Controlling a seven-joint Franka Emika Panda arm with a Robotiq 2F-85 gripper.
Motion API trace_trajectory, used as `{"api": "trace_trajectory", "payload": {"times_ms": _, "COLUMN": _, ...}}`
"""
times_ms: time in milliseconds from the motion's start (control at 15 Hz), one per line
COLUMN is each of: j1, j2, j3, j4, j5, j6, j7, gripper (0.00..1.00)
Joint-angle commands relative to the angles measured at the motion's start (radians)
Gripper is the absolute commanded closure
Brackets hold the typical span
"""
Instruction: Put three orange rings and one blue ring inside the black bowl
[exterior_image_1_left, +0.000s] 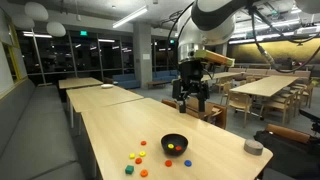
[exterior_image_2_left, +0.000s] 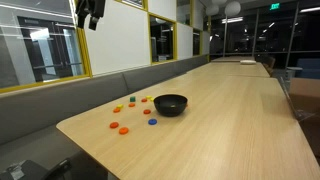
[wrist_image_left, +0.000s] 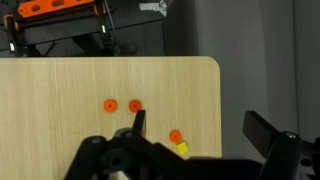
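Fingers (wrist_image_left: 265, 130) of my hand (wrist_image_left: 195, 116) frame the bottom of the wrist view, spread as wide as they go and holding nothing. The hand hangs high over the counter (wrist_image_left: 60, 100), well clear of everything, which I judge suits a look over the scatter before I choose a ring.

Straight beneath the hand I see three orange rings (wrist_image_left: 110, 105). Two lie side by side near one fingertip, and the third lies under the gap between the fingers, with a yellow block (wrist_image_left: 182, 148) just beside it.

The bowl (exterior_image_1_left: 175, 144) is outside the wrist view. In an exterior view it sits on the counter far below the hand, with rings strewn loosely to one side of it. A blue ring (exterior_image_2_left: 152, 122) lies near its rim. Inside the bowl are a yellow piece and a red-orange one.

I reckon the next move is a long descent onto one of the paired orange rings, away from the yellow block, so I don't pinch the wrong colour.
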Motion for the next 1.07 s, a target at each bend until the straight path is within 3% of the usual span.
{"api": "trace_trajectory", "payload": {"times_ms": 0, "j1": -0.005, "j2": 0.0, "j3": 0.004, "j4": 0.006, "j5": 0.001, "j6": -0.003, "j7": 0.0, "gripper": 0.0}}
{"api": "trace_trajectory", "payload": {"times_ms": 533, "j1": -0.007, "j2": -0.012, "j3": 0.006, "j4": -0.013, "j5": -0.006, "j6": 0.029, "j7": 0.004, "gripper": 0.0}}
{"api": "trace_trajectory", "payload": {"times_ms": 667, "j1": -0.011, "j2": -0.022, "j3": 0.011, "j4": -0.046, "j5": -0.027, "j6": 0.077, "j7": 0.016, "gripper": 0.0}}
{"api": "trace_trajectory", "payload": {"times_ms": 1000, "j1": -0.017, "j2": -0.046, "j3": 0.032, "j4": -0.206, "j5": -0.104, "j6": 0.335, "j7": 0.102, "gripper": 0.0}}
